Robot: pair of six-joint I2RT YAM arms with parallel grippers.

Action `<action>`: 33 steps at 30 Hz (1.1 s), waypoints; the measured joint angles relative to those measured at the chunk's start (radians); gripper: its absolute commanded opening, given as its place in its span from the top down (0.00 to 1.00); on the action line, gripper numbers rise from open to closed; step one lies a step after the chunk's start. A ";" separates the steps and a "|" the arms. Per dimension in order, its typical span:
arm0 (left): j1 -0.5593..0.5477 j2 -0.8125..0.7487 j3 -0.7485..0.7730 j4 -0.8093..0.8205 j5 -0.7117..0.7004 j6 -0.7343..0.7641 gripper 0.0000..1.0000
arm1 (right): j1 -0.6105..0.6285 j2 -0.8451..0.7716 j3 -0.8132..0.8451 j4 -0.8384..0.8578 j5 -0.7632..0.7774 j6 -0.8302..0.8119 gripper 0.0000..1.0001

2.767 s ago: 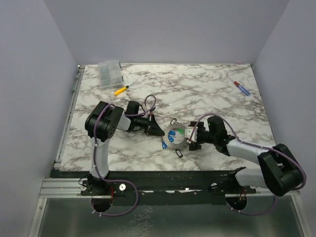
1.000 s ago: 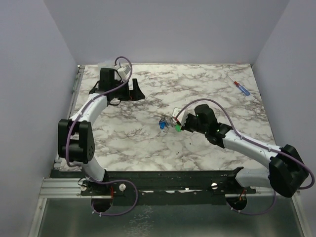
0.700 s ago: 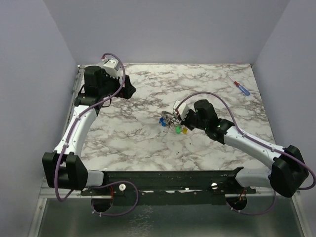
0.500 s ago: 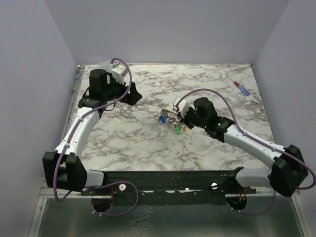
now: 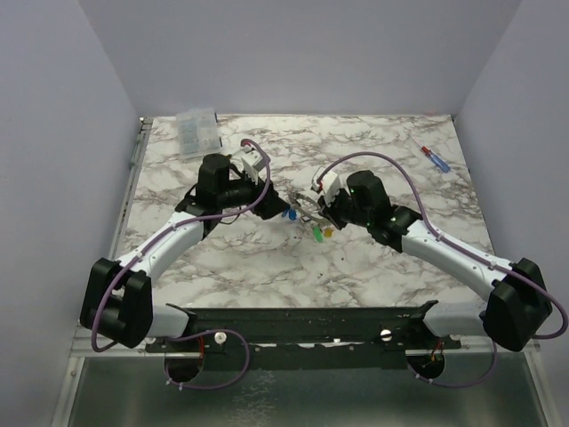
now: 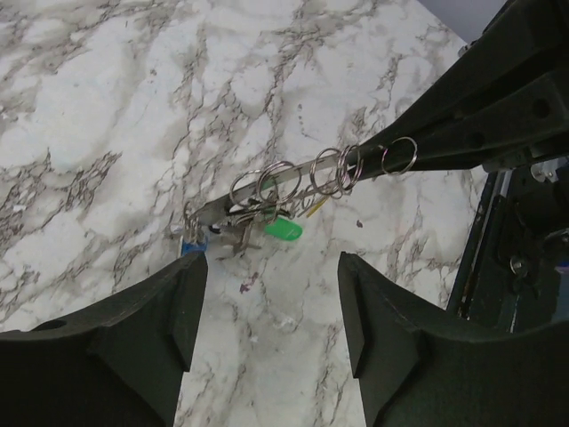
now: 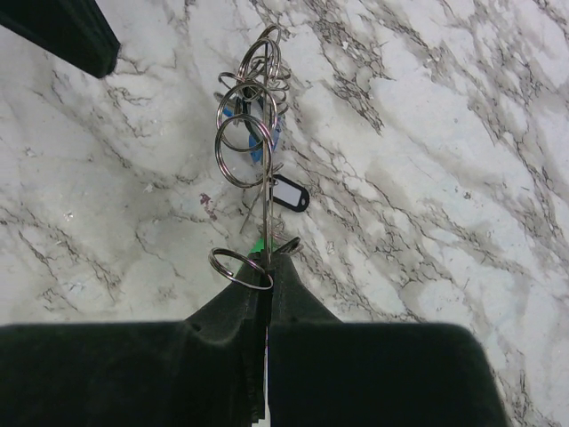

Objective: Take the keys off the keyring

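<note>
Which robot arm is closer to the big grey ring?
Right. The right arm has its jaws shut on the edge of the flat grey metal ring; the left arm holds open jaws beside it, apart.

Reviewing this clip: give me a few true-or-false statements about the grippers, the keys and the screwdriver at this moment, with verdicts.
1. The right gripper is shut on the keyring. True.
2. The left gripper grips a key. False: its fingers stand wide open and hold nothing.
3. The keys hang from the keyring. True.
4. The red-and-blue screwdriver lies right beside the keys. False: it lies well away from them, near the far right corner of the table.
</note>
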 measured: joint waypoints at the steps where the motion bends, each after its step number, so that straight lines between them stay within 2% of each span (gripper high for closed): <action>1: -0.006 0.006 0.000 0.024 0.000 -0.009 0.39 | 0.000 0.001 0.003 -0.001 0.000 0.010 0.99; 9: -0.070 0.080 0.000 0.127 -0.035 -0.049 0.43 | 0.000 0.014 0.024 -0.006 -0.005 0.052 0.99; 20: -0.108 0.139 0.000 0.185 -0.155 -0.086 0.54 | -0.002 0.014 0.026 -0.006 -0.023 0.085 0.99; 24: -0.109 0.147 0.000 0.191 -0.192 -0.098 0.61 | -0.002 0.014 0.026 -0.005 -0.023 0.093 1.00; 33: -0.111 0.166 0.000 0.209 -0.251 -0.132 0.61 | -0.008 0.022 0.027 -0.005 -0.023 0.113 0.99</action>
